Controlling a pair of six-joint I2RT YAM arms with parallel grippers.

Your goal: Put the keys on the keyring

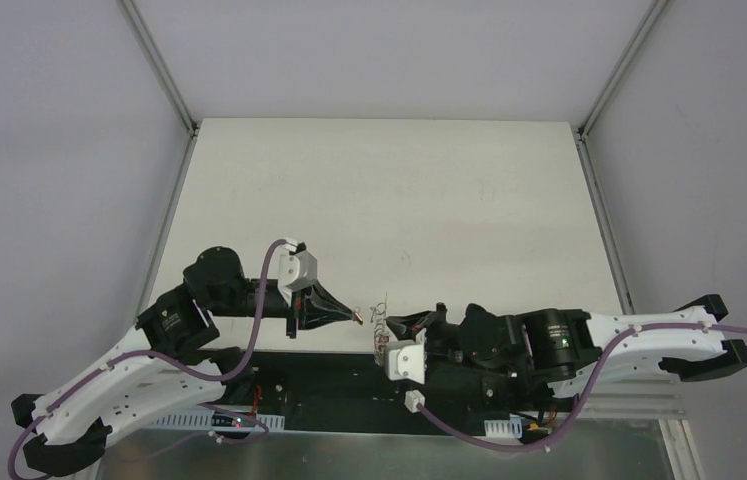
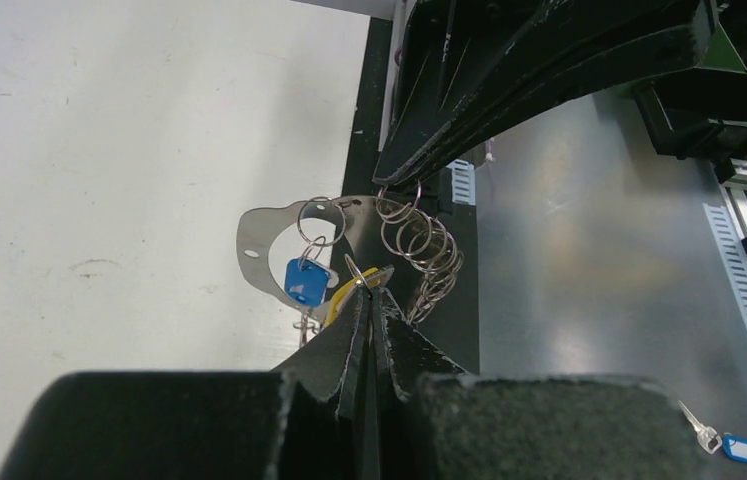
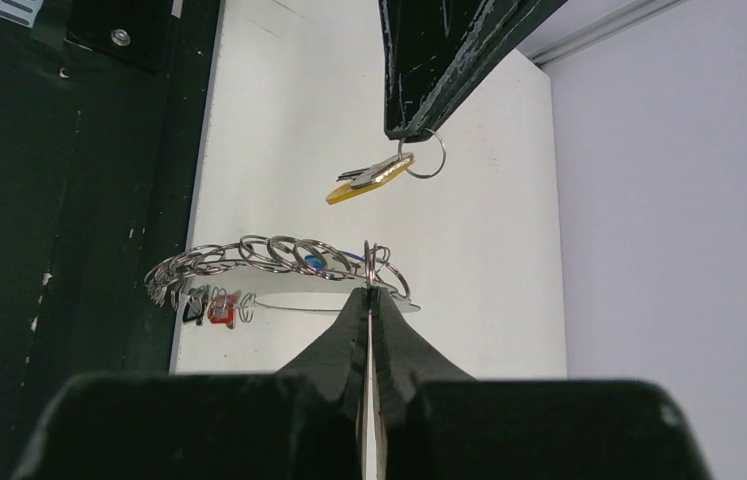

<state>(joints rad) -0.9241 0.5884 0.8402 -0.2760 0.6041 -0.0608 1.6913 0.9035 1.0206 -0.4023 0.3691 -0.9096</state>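
Note:
My left gripper point(image 2: 367, 287) is shut on a yellow-headed key point(image 2: 347, 292) by its small split ring. In the right wrist view that key point(image 3: 371, 178) hangs from the left fingers point(image 3: 436, 60) above the keyring. My right gripper point(image 3: 370, 291) is shut on the keyring point(image 3: 279, 252), a silver loop carrying several small rings, a blue tag point(image 2: 305, 282), a red tag point(image 3: 219, 308) and a black clip point(image 3: 192, 308). From above, the left gripper point(image 1: 357, 316) and right gripper point(image 1: 392, 327) nearly meet at the keyring point(image 1: 381, 322), just over the table's near edge.
A loose key with a blue tag point(image 2: 737, 448) lies on the metal shelf below the table's near edge. The white table point(image 1: 389, 200) stretches behind the grippers. The black strip along the table's front edge point(image 3: 69, 200) lies under the keyring.

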